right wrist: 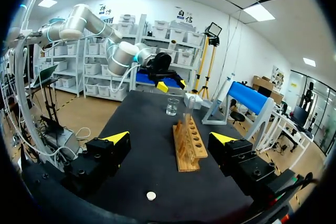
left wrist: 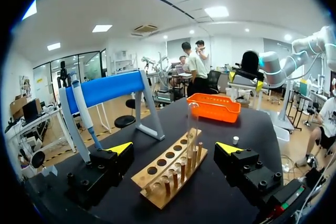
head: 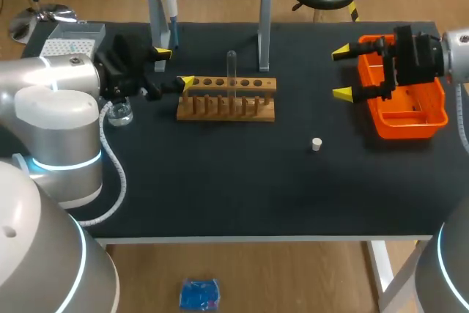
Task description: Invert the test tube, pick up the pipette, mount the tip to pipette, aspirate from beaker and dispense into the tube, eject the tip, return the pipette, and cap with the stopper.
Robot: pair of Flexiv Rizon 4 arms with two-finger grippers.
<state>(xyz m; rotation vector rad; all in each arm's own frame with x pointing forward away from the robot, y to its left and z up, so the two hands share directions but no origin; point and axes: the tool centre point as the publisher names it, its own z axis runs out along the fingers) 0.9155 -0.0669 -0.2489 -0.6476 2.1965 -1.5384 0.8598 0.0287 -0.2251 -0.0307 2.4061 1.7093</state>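
A: Where is the test tube (head: pixel 231 71) being kept, and how is it being pointed?

B: It is being kept upright in the wooden rack (head: pixel 227 100), with its long axis vertical. The upper end looks rounded, so the mouth is probably being pointed downward.

A: Is anything being grasped?

B: Nothing. The left gripper (head: pixel 174 67) is being held spread at the rack's left end. The right gripper (head: pixel 341 72) is being held equally open by the orange tray (head: pixel 432 119).

A: How is inverting best being done?

B: Judging from this, the glass is best being clasped at mid-length and lifted straight up clear of the rack before being turned.
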